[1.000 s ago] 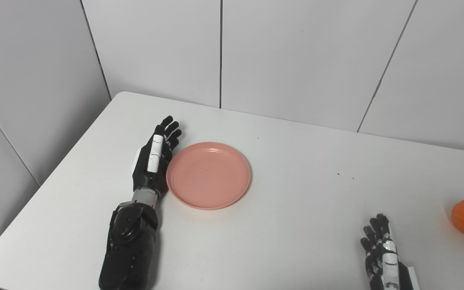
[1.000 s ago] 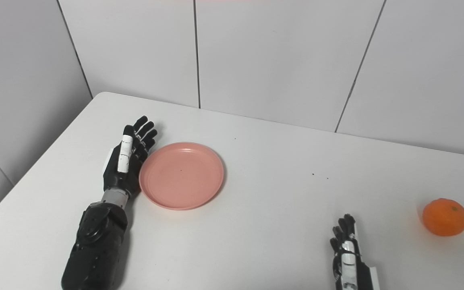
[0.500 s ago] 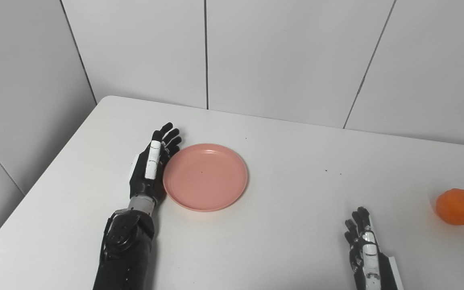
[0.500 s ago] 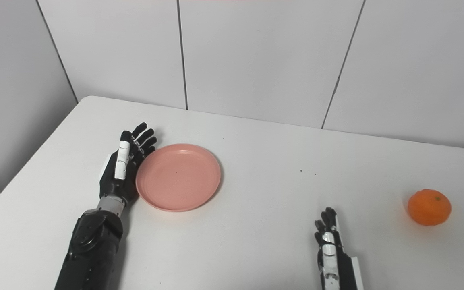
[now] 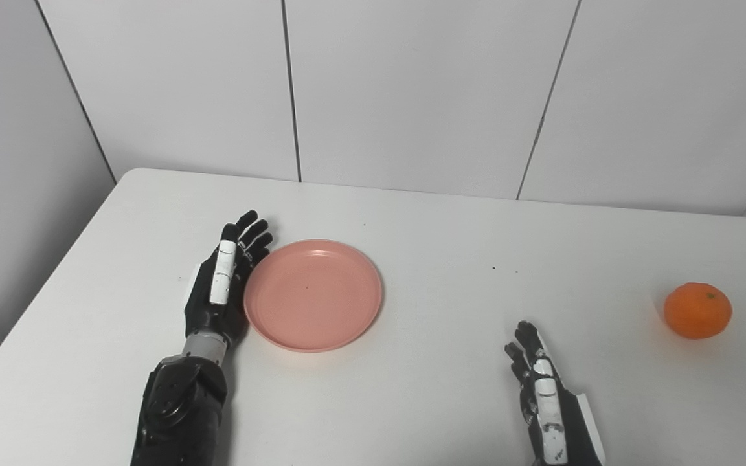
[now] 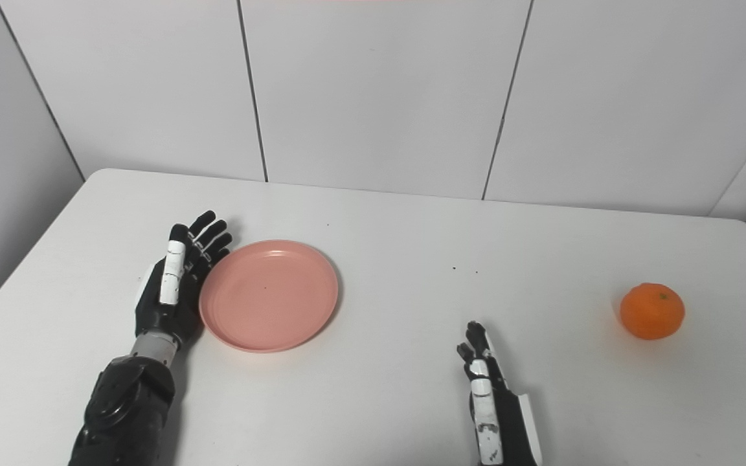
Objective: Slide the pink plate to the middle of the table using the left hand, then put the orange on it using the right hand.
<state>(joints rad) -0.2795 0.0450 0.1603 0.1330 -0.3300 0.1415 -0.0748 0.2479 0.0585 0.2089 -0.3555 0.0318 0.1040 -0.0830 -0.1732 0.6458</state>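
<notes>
A round pink plate (image 5: 313,294) lies flat on the white table (image 5: 451,213), left of the middle. My left hand (image 5: 221,285) is open, fingers stretched and pointing away, its side pressed against the plate's left rim. An orange (image 5: 697,310) sits alone at the table's right side. My right hand (image 5: 541,395) rests open near the front edge, well to the left of the orange and holding nothing.
Grey wall panels stand right behind the table's far edge. The table's left edge runs well to the left of my left forearm (image 5: 179,408). A few small dark specks (image 5: 494,267) mark the tabletop between plate and orange.
The camera has panned right, shifting the whole picture left. Against the specks, the plate and my left hand have slid a little right. The right hand shows more.
</notes>
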